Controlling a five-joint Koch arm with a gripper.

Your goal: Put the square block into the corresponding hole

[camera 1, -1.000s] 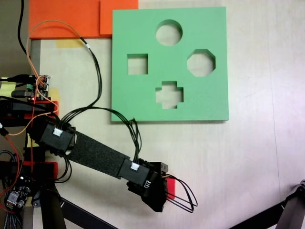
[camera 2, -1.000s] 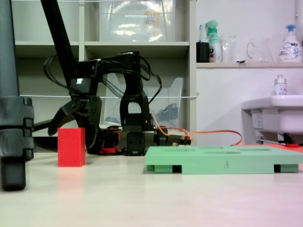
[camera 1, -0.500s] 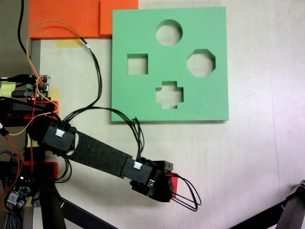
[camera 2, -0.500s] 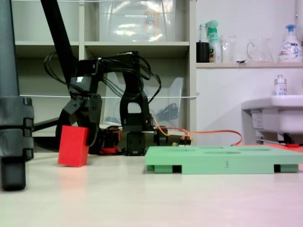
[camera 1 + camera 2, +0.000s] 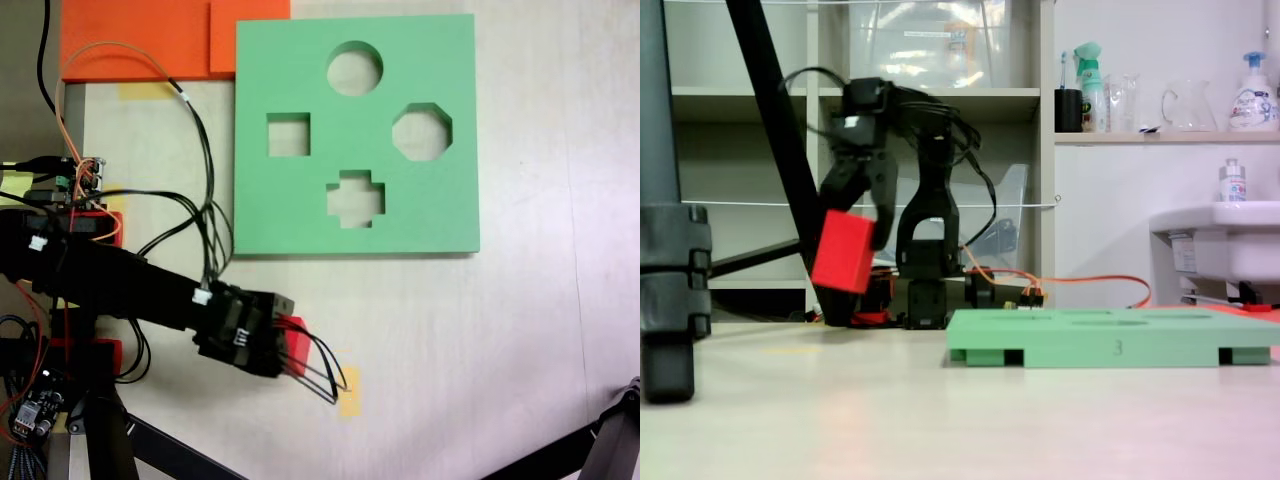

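Counter [image 5: 540, 330] carries a green foam board [image 5: 450, 60] toward its far edge, its square cutout [image 5: 288, 135] empty beside round, octagonal and cross-shaped ones. Carrying is the step in hand: the pincer [image 5: 852, 228] grips the red foam cube [image 5: 843, 252], tilted and clear of the counter, near the board's front-left corner in the top-down view. Next, travel over the cutout, square the cube, lower. A faint "3" [image 5: 1118, 348] marks the board's edge.

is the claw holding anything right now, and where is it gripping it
Yes. The claw holds the red square block by its upper part, jaws on opposite sides, lifted clear of the table and tilted.
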